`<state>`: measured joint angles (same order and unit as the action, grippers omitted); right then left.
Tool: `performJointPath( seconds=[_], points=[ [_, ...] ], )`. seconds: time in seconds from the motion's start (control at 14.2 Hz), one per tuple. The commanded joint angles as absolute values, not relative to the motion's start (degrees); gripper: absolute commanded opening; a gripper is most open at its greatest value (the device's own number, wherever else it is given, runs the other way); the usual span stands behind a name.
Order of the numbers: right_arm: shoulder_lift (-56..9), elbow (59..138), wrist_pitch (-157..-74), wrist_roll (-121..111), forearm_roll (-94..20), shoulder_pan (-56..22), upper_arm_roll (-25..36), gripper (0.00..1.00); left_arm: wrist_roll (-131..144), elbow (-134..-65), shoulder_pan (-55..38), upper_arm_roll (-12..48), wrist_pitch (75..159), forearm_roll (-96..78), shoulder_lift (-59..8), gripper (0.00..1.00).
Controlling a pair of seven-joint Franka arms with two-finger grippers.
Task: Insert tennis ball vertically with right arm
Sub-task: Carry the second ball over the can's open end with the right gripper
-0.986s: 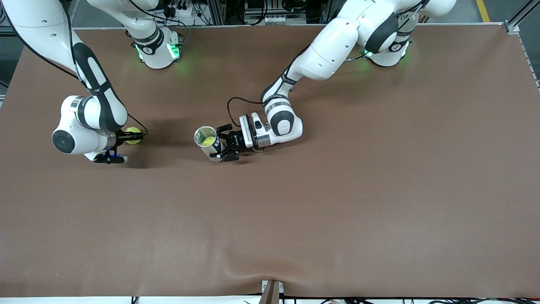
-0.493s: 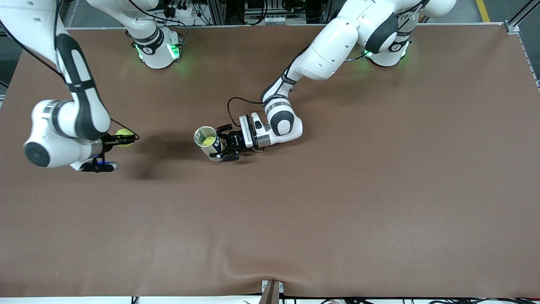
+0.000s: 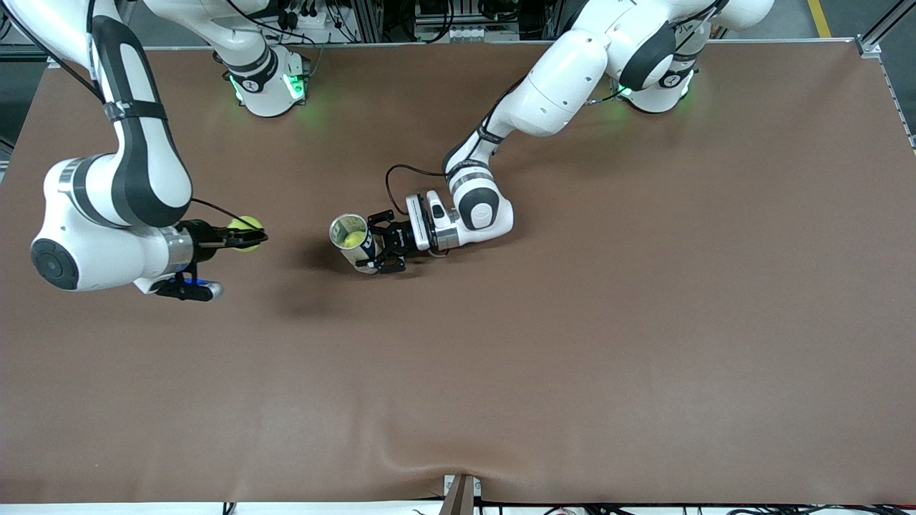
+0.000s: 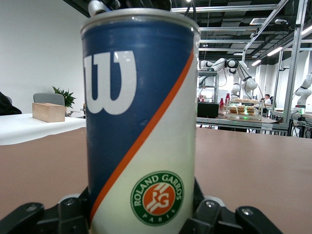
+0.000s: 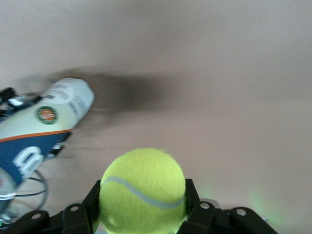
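**Ball in the air, can held ready: insertion not yet made**

The right claw was clamped on a yellow-green tennis ball, carrying it above the brown counter toward the left arm's end, with open counter between the ball and the can. In the right wrist view the ball sat squarely between the two black fingers, pinched from both sides.

Near the middle of the counter the left claw gripped a blue-and-white tennis ball can around its lower body, its jaws closed against the can's wall. The can stood upright on the counter with its open mouth up, and one ball could already be seen inside.

By these views the pick-up looked complete and the can was steadied for loading. What remained, as a judgement, was the larger part: bringing the held ball over the can's mouth, lining it up above the opening, lowering it straight down and letting go. The ball was not over the can at this moment.
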<state>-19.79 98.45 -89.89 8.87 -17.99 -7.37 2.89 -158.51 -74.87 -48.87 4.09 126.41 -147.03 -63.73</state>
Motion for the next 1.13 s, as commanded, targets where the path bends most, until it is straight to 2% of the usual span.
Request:
performJointPath(
  seconds=[0.0, 0.35, 0.7, 1.06],
  points=[
    [-19.69, 94.59, -88.68, 20.07, -21.61, -12.54, 3.25, 0.51, -169.72, -74.62, -48.96, 4.48, 125.95, -153.98, -65.56, 0.72],
    [-20.57, 89.56, -90.43, 37.07, -23.55, -22.05, 3.34, 0.51, -169.72, -74.62, -48.96, 4.48, 125.95, -153.98, -65.65, 0.72],
    [-21.79, 90.17, -93.34, 40.78, -22.94, -26.27, 3.43, 0.51, -169.72, -74.62, -48.87, 4.48, 125.95, -153.90, -65.65, 0.72],
    [-24.08, 90.17, -93.69, 40.87, -22.33, -26.10, 3.52, 0.53, -169.72, -74.62, -48.95, 4.57, 125.95, -153.98, -65.74, 0.72]
  ],
)
